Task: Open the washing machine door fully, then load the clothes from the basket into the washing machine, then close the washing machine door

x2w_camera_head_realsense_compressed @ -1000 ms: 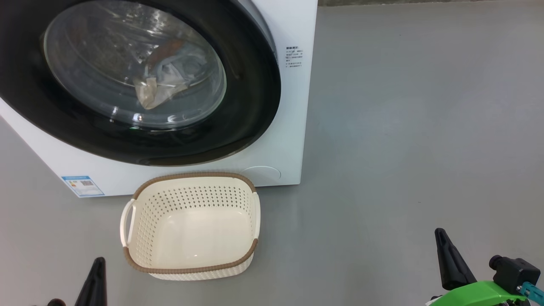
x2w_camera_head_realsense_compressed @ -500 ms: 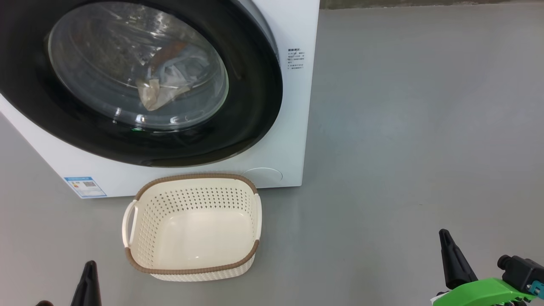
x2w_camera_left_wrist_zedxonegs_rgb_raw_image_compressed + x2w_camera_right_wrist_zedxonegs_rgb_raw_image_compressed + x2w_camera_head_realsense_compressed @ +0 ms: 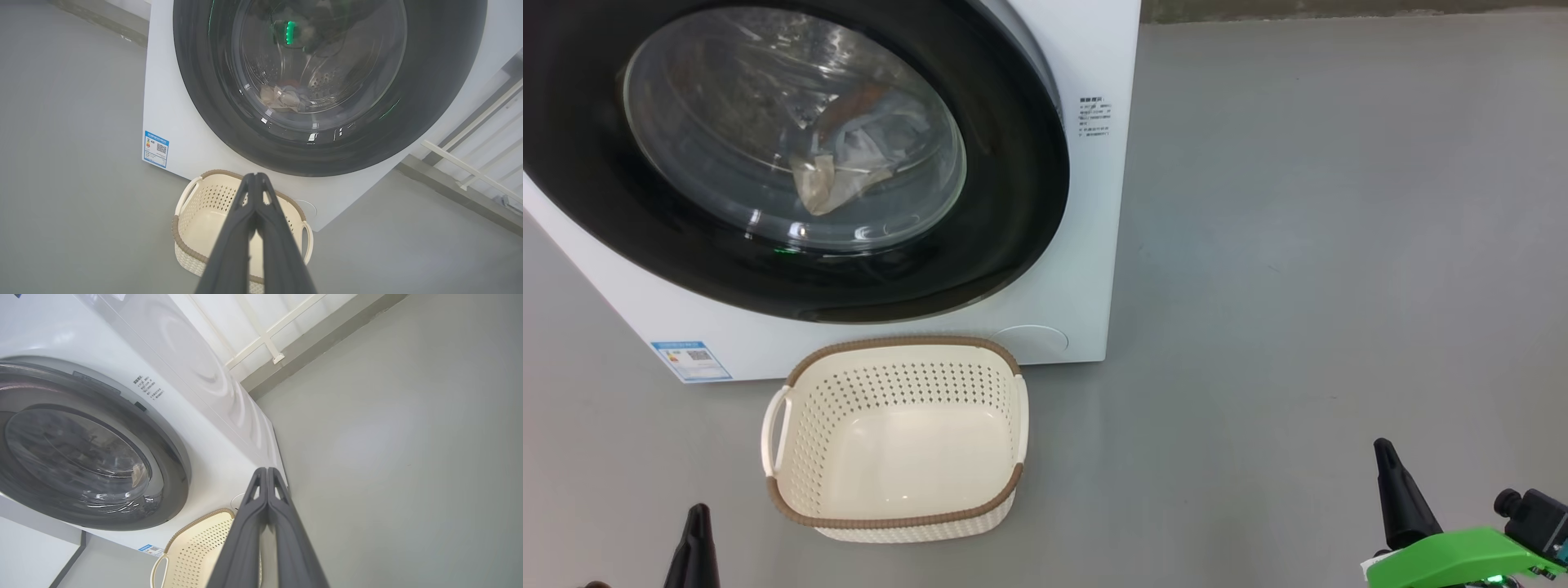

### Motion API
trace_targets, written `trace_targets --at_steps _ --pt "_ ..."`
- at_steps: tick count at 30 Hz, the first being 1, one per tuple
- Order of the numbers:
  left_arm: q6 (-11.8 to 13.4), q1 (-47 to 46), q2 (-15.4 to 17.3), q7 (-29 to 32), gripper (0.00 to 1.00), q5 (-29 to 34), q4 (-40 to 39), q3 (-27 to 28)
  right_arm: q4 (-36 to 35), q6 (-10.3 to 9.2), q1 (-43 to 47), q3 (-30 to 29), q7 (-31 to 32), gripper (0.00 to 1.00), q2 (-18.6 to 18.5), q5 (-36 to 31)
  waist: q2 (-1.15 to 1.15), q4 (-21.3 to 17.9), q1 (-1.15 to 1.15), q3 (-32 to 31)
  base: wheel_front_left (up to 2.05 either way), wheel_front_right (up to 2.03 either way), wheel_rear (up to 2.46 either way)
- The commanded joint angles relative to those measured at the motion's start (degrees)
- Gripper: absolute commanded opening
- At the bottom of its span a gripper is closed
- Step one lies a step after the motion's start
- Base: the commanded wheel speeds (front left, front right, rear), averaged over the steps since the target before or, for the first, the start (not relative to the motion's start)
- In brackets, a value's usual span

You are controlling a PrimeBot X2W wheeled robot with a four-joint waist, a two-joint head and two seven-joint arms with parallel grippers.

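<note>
Big white front-loading washing machine [image 3: 1086, 245]: smooth glossy shell. Its round door [image 3: 1021, 204]: high-gloss black surround, clear glass porthole [image 3: 727, 98] with reflections. Drum [image 3: 327, 79] behind it: perforated bare steel. Crumpled clothes [image 3: 849, 155] inside: soft cloth. Small cream-white basket [image 3: 890, 384]: smooth perforated plastic, low sheen; brown woven-look rim [image 3: 898, 341]. Grey floor [image 3: 1339, 245]: matt, even. Long dark fingers [image 3: 237, 241]: matt plastic. Green bracket [image 3: 1454, 555] on the right arm: glossy plastic.

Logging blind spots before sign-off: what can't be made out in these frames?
- Clothes: head view, glare on the washing machine door glass blurs them; count unclear.
- Whether the door is latched: no view settles it.
- Blue label, printed text: head view, too small to read.
- Door top: cut off by head view's upper edge.
</note>
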Motion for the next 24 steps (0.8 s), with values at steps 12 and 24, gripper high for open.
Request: trace_targets --at_steps 12,24 --pt "0.01 -2.62 0.10 1.95 0.00 -7.62 -1.59 1.12 -1.92 0.00 -2.57 -0.96 2.03 0.00 -0.21 6.97 0.00 0.23 0.00 -0.34 0.00 0.00 0.00" --pt "0.01 -3.39 -0.52 3.97 0.00 -14.86 -1.76 1.34 -2.25 0.00 -3.18 -1.76 4.02 0.00 0.07 13.18 0.00 0.48 0.00 -0.69 0.00 0.00 0.00"
